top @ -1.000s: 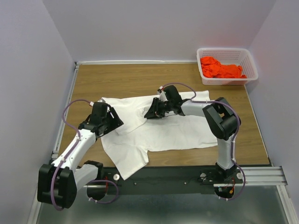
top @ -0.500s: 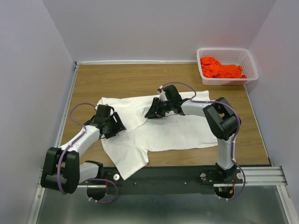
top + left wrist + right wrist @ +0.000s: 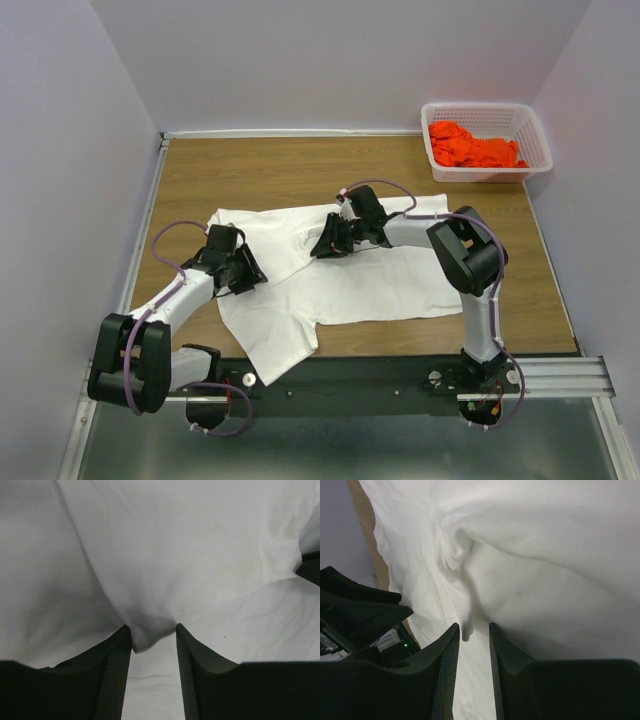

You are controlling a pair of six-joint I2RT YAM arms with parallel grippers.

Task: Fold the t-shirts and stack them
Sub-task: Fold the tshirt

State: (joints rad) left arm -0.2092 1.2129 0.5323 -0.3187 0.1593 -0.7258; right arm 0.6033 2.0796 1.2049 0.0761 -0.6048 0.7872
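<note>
As white shirt (image 3: pixel 370 285) lies spread, left gripper (image 3: pixel 153 632) and right gripper (image 3: pixel 471 627) each stand part open around cloth ridge, apparently to lift for folding

1. The far half of the table (image 3: pixel 280 170) is bare wood, an open lane between the back wall (image 3: pixel 340 60) and the white t-shirt (image 3: pixel 370 285).
2. The basket (image 3: pixel 487 172) holding the orange t-shirt (image 3: pixel 470 148) blocks the far right corner.
3. The left arm (image 3: pixel 170 300) lies low across the near left strip, and the left gripper (image 3: pixel 250 276) is closing around a cloth ridge inward of the shirt's left edge.
4. The right arm (image 3: pixel 465 250) arches over the shirt's right side, and the right gripper (image 3: pixel 322 247) is part open around a fold near its middle.
5. Bare wood lies right of the shirt.
</note>
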